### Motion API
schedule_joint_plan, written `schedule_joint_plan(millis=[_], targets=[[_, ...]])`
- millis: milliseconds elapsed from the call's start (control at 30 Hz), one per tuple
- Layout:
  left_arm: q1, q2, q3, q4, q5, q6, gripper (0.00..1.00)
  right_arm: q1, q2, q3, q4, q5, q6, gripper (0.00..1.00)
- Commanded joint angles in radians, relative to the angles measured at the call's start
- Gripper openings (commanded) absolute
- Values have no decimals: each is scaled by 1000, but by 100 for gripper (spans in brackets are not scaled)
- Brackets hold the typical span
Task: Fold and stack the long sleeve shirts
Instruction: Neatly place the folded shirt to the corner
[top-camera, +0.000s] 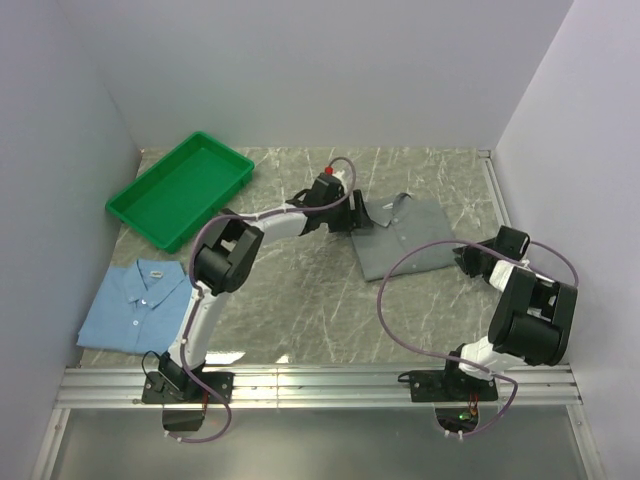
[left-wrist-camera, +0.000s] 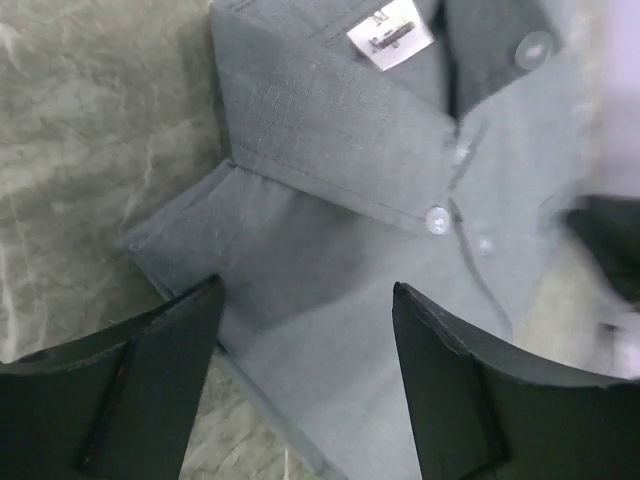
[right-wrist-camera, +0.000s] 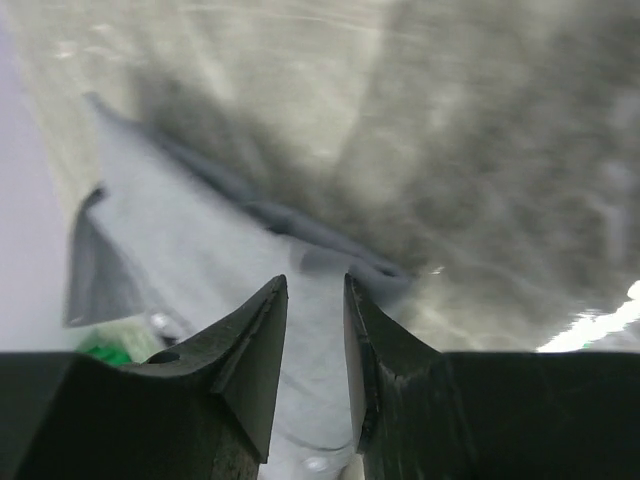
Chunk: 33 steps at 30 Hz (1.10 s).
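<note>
Left arm (top-camera: 270, 225) stretched far forward, left gripper (left-wrist-camera: 307, 290) slanted down to the right, its two fingers spread wide apart, right arm (top-camera: 530, 310) folded at the elbow, right gripper (right-wrist-camera: 314, 282) tilted downward, fingers close together, narrow gap between the tips

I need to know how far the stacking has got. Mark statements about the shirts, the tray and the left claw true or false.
1. A shirt lies in the green tray. False: the tray holds no shirt.
2. The blue shirt lies folded at the near left of the table. True.
3. The left claw is open above the grey shirt, near its collar. True.
4. The grey shirt is stacked on the blue shirt. False: they lie apart, the grey one right of centre.
</note>
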Motion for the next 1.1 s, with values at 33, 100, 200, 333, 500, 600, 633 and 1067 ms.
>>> schedule_joint_plan(millis=[33,100,200,333,500,600,633,1067], targets=[[52,2,-104,100,39,-64,77,-19,11,-25,18,50,0,36],[56,-27,-152,117,41,-68,78,-18,-4,-16,-3,78,-23,36],[56,-75,-158,85,24,-56,80,-12,-56,25,-80,113,-52,36],[56,-167,-144,2,-28,-41,84,46,-174,108,-181,161,-107,38],[58,-375,-206,-155,-245,-24,88,235,-228,214,-318,285,-219,52],[75,-502,-285,-282,-384,-39,91,382,-202,286,-401,293,-285,61],[82,-535,-311,-308,-411,-45,92,411,-187,311,-436,293,-299,64],[253,-1015,-790,-689,-703,-123,89,642,-242,213,-283,-32,-361,70]])
